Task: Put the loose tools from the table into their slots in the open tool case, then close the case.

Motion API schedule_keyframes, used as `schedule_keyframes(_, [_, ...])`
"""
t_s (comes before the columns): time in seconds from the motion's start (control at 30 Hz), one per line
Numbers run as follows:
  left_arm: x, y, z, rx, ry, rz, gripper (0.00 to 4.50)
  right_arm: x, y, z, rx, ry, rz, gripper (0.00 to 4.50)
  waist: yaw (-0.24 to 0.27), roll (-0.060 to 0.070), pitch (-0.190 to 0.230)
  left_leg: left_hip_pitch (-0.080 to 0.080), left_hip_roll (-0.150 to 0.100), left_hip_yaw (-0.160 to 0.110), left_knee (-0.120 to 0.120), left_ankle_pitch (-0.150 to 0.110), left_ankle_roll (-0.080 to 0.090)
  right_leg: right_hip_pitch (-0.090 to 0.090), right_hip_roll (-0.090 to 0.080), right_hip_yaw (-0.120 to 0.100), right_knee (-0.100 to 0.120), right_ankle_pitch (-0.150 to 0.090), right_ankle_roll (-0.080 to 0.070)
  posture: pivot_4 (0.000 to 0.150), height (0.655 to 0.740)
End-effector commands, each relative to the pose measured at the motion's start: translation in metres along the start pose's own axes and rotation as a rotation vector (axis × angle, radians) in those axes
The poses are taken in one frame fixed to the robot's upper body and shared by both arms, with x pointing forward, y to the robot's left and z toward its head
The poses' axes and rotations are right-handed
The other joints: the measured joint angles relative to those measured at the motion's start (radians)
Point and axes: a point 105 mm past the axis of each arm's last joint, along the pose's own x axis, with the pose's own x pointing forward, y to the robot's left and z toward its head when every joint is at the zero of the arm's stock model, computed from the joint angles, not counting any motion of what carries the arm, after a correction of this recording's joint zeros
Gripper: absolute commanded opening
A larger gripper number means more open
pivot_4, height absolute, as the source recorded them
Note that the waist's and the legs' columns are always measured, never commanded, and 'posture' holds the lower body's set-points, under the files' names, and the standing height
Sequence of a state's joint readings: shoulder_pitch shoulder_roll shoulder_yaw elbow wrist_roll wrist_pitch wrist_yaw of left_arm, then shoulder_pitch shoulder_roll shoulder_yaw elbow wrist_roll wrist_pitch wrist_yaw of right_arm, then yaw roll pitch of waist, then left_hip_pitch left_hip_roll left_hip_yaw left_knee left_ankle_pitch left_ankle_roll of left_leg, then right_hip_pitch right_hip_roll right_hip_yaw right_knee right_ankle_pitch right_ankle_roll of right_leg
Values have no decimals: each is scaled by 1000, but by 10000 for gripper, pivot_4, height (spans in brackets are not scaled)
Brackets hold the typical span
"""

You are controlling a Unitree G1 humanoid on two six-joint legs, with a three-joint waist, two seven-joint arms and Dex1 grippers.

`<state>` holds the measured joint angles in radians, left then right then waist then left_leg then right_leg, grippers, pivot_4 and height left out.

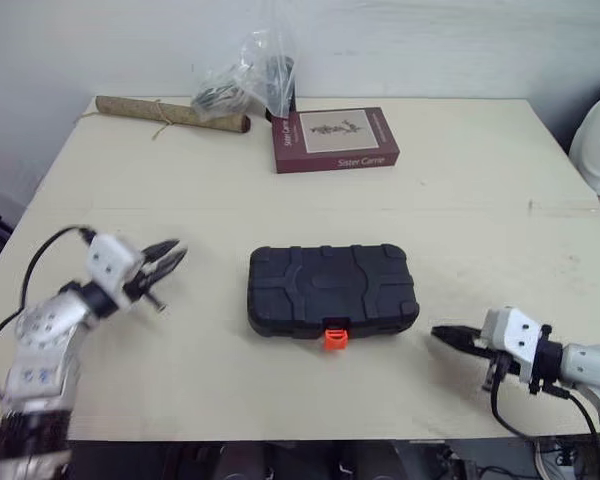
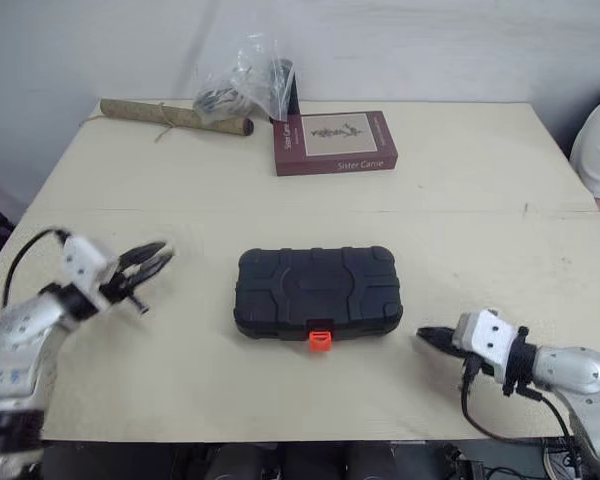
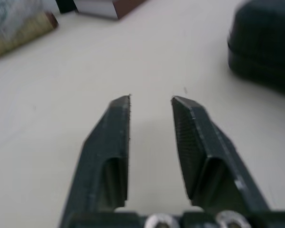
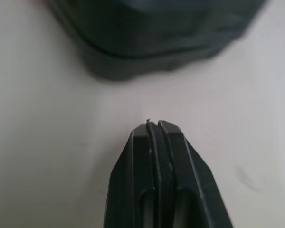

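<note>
Seeming stiff and heavy, the closed tool case (image 1: 332, 290) needs holding by its edges; left gripper (image 1: 178, 250) spread empty, right gripper (image 1: 441, 333) pinched together.

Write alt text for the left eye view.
A closed tool case with an orange latch lies on the table. The open left tool is to its left, the shut right tool to its right; a book, roll and plastic bag sit behind.

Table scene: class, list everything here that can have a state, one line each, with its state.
tool case: closed, lying flat.
left gripper: open, empty.
right gripper: shut, empty.
book: closed, lying flat.
rolled mat: rolled, tied.
plastic bag: crumpled.
</note>
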<state>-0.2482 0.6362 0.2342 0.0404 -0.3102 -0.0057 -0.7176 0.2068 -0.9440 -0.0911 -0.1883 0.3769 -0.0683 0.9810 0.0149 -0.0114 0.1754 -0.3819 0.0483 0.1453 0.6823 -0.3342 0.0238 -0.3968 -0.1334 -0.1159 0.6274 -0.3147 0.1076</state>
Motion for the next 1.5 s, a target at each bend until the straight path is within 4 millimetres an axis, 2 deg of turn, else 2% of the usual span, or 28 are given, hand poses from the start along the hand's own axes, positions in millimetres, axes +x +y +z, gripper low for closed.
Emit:
schedule_keyframes(0.03, [38,-7,-5,-34,24,-68,395,16,18,12,69,-19,88,0,4,0,0,2,-1,1,0,0,0,1,0,0,0,0,0,1500,7400])
schedule_keyframes(0.17, [76,-29,-25,-54,109,-223,395,43,28,9,119,20,148,0,-6,0,0,3,-1,4,0,0,0,2,2,1,1,0,1,1500,7400])
schedule_keyframes(0.23, [88,-35,-31,-78,112,-253,395,56,23,10,95,17,133,0,-12,-1,0,3,-1,4,0,0,0,2,3,0,0,0,1,1500,7400])
schedule_keyframes(0.33, [94,-48,-37,-68,115,-349,395,70,9,12,63,8,76,0,-23,-3,0,4,-1,4,0,0,0,2,4,0,0,0,1,1500,7400])
schedule_keyframes(0.5, [78,-62,-40,-120,119,-466,395,81,-28,4,-17,48,-10,0,-47,-4,0,5,1,5,0,0,-1,3,4,1,1,0,1,1500,7400])
schedule_keyframes(0.6, [56,-70,-47,-157,136,-489,395,95,-57,2,-56,57,-84,0,-52,-5,-1,9,1,6,0,0,-1,5,3,3,1,0,1,1500,7400])
schedule_keyframes(0.73, [32,-79,-47,-188,135,-456,395,114,-74,5,-65,31,-99,0,-55,-5,-1,11,1,7,0,0,-1,5,1,5,2,0,0,1500,7400])
schedule_keyframes(0.8, [24,-75,-39,-201,107,-387,395,120,-77,7,2,1,-86,0,-55,-5,-1,11,1,6,0,0,-1,6,1,6,2,0,0,1500,7400])
schedule_keyframes(0.93, [16,-39,2,-259,-60,-196,395,111,-88,4,29,-8,-126,0,-46,-5,-1,11,1,5,0,0,-1,6,-2,7,2,0,0,1500,7400])
schedule_keyframes(0.97, [15,-35,17,-277,-114,-200,395,105,-93,8,38,-39,-157,0,-44,-5,-1,11,1,4,0,0,-1,6,-3,8,2,1,0,1500,7400])
schedule_keyframes(1.03, [17,-41,46,-277,-190,-284,395,89,-100,14,42,-93,-219,0,-36,-5,-1,10,0,3,0,0,-1,6,-9,9,2,1,0,1500,7400])
schedule_keyframes(1.1, [27,-54,65,-249,-213,-377,395,76,-98,26,35,-171,-246,0,-26,-3,0,9,-2,1,0,0,-1,7,-10,8,2,1,0,1500,7400])
schedule_keyframes(1.2, [52,-78,72,-191,-182,-501,395,63,-92,50,68,-294,-269,0,-14,-1,1,6,-4,2,0,0,0,6,-5,5,2,2,2,1500,7400])
schedule_keyframes(1.33, [85,-111,63,-160,-97,-632,395,56,-73,75,115,-384,-201,0,-18,-1,1,6,-3,5,0,1,1,5,0,6,1,3,5,1500,7400])
schedule_keyframes(1.43, [109,-133,54,-115,-59,-679,395,61,-49,91,154,-405,-85,0,-20,-1,1,6,-1,5,-1,1,1,4,4,6,1,3,4,1500,7400])
schedule_keyframes(1.5, [117,-143,44,-89,-4,-702,395,66,-36,98,144,-383,-23,0,-19,-1,1,6,-1,6,-1,1,1,3,4,6,1,2,3,1500,7400])
